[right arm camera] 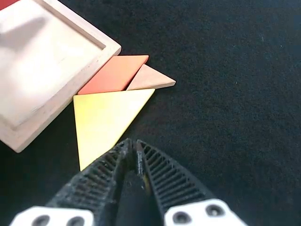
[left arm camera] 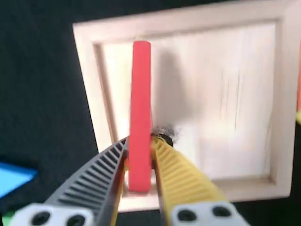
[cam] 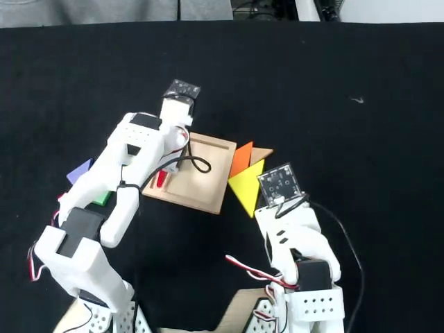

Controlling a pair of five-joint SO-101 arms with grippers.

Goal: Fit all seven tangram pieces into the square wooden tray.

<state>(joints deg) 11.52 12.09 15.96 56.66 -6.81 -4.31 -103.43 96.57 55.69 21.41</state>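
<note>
The square wooden tray (cam: 208,198) lies mid-table and holds no flat-lying pieces (left arm camera: 282,94) (right arm camera: 28,136). My left gripper (left arm camera: 138,155) is shut on a red piece (left arm camera: 140,113), held on edge over the tray's side; the red piece (cam: 161,178) peeks out under the left arm. Beside the tray's other side lie a yellow triangle (cam: 246,186) (right arm camera: 103,117), an orange piece (cam: 241,158) (right arm camera: 115,73) and a tan triangle (cam: 262,152) (right arm camera: 150,79). My right gripper (right arm camera: 133,148) is shut and empty, hovering at the yellow triangle's near tip.
A purple-blue piece (cam: 81,171) and a green piece (cam: 103,198) lie on the black cloth beside the left arm; a blue corner (left arm camera: 14,176) shows there too. A wooden board (cam: 239,312) sits at the front edge between the arm bases.
</note>
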